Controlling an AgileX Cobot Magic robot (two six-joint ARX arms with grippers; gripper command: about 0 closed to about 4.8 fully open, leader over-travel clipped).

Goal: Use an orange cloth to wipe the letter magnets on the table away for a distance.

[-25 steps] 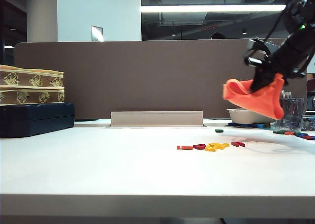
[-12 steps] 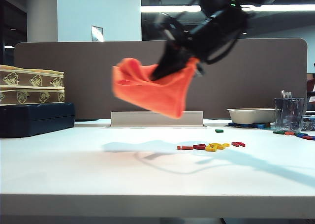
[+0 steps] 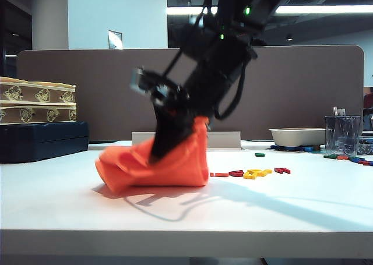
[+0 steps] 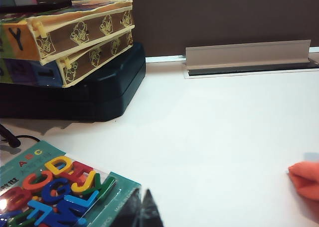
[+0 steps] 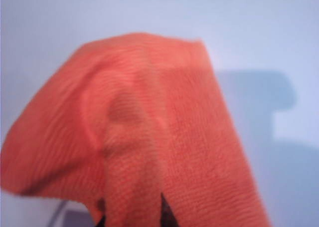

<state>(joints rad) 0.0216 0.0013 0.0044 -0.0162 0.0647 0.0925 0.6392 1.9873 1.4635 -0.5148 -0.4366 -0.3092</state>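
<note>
Exterior view: right end effector (image 3: pixel 158 151) presses orange cloth (image 3: pixel 175 166) onto table (image 3: pixel 70 195)

We cannot see the right gripper's fingers (image 5: pixel 164 214): the orange cloth (image 3: pixel 157 166) covers them, motion-blurred.

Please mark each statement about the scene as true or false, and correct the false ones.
1. The orange cloth rests on the table. True.
2. The right gripper is over the cloth. True.
3. The loose letter magnets lie under the cloth. False: in the exterior view they lie beside it, on its right, uncovered.
4. The left gripper holds the cloth. False: only a dark tip of it shows in the left wrist view, near a packet of letters, far from the cloth.
5. A clear cup stands at the table's far right. True.
</note>
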